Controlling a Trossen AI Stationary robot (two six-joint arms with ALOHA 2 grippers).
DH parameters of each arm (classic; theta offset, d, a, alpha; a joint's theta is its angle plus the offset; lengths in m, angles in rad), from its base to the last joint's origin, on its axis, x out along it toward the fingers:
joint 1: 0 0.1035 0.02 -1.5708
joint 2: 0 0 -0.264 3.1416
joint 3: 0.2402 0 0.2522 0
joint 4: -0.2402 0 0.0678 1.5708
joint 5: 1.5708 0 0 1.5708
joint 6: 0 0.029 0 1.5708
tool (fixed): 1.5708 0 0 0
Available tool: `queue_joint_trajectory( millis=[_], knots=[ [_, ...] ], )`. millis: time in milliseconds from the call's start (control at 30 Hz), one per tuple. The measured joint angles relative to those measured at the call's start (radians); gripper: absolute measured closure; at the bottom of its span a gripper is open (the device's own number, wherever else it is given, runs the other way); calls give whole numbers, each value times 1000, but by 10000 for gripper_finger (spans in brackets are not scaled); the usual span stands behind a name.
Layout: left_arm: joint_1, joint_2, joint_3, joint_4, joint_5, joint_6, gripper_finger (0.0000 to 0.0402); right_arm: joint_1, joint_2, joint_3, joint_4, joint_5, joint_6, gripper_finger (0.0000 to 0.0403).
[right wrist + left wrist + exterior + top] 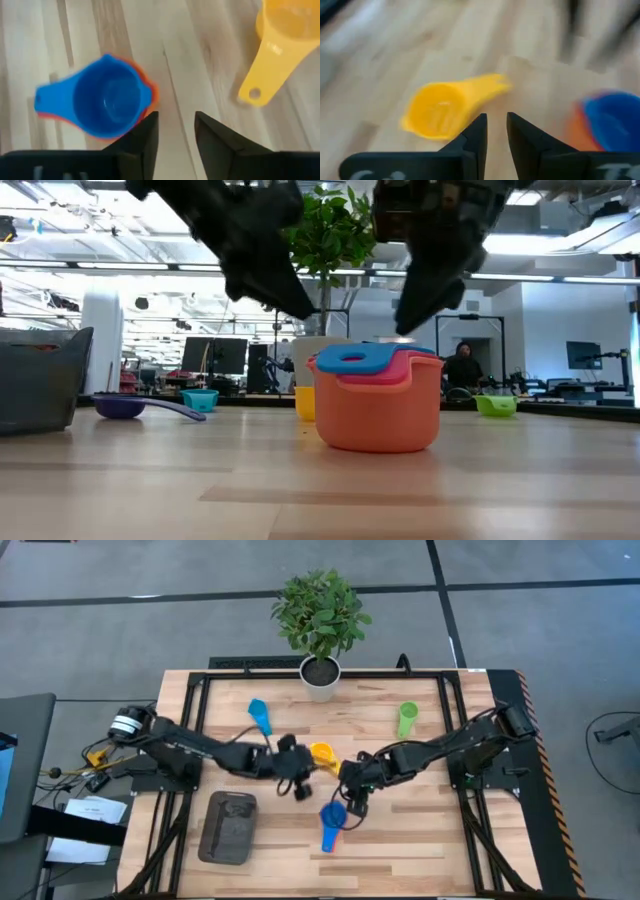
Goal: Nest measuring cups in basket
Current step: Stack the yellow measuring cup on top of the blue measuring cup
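- Desk (420,840): pale wood slats, dark frame rails, both arms reaching in toward the middle.
- Plant (320,610) in a white pot (321,676) at 12 o'clock on the desk; out of the working lanes.
- Basket (229,827) at 7 o'clock, dark grey, holding no cup that shows from above; well apart from the stack.
- Left claw (297,786) just left of centre, hanging above the desk by the yellow cup; fingers (476,137) parted by a narrow gap, gripping nothing.
- Right claw (350,802) just right of centre, over the stack's 1 o'clock edge; fingers (148,135) released, nothing between them.
- Stack (331,821) at 6 o'clock: orange cup (378,415) lowest, red cup (400,367) in it, blue cup (107,102) on top.
- Yellow cup (322,753) at centre, lying loose between the two claws, handle toward the stack.
- Green cup (407,718) at 2 o'clock, light blue cup (260,716) at 11 o'clock, both loose and well apart from the stack.
- Dark blue cup (122,407) seen only in the low view, near the basket; place on the desk unclear.
- Step in hand, by judgement: nesting partway, three stacked, four still loose, none in the basket.
- Next move likely needs a claw closing on the yellow cup and seating it in the stack if its size allows.
- Risk: two claws close together over one small patch; a nudge could tip the stack.
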Motion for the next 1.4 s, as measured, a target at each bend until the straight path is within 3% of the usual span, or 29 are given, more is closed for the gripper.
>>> queue_joint_trajectory(
  millis=[200, 367, 600, 833, 1000, 1300, 1400],
  knots=[
    [165, 13, 0, -4, -4, -12, 313, 72, -16, -25, -1, 14, 6, 220],
    [276, 31, 0, 4, 121, -9, 273, 122, -16, -28, 1, 54, 8, 214],
    [312, 123, 0, 27, 209, -42, 232, 133, -15, -28, -2, 105, 20, 224],
    [310, 194, 1, 23, 220, -81, 227, 139, -15, -27, -12, 109, 42, 232],
    [302, 200, 0, 15, 229, -69, 245, 149, -15, -27, -16, 112, 42, 235],
    [302, 199, 1, 17, 293, 11, 377, 152, -15, -27, -24, 127, 45, 243],
    [302, 197, 2, 21, 326, 37, 380, 153, -15, -27, -41, 127, 61, 248]
  ],
)
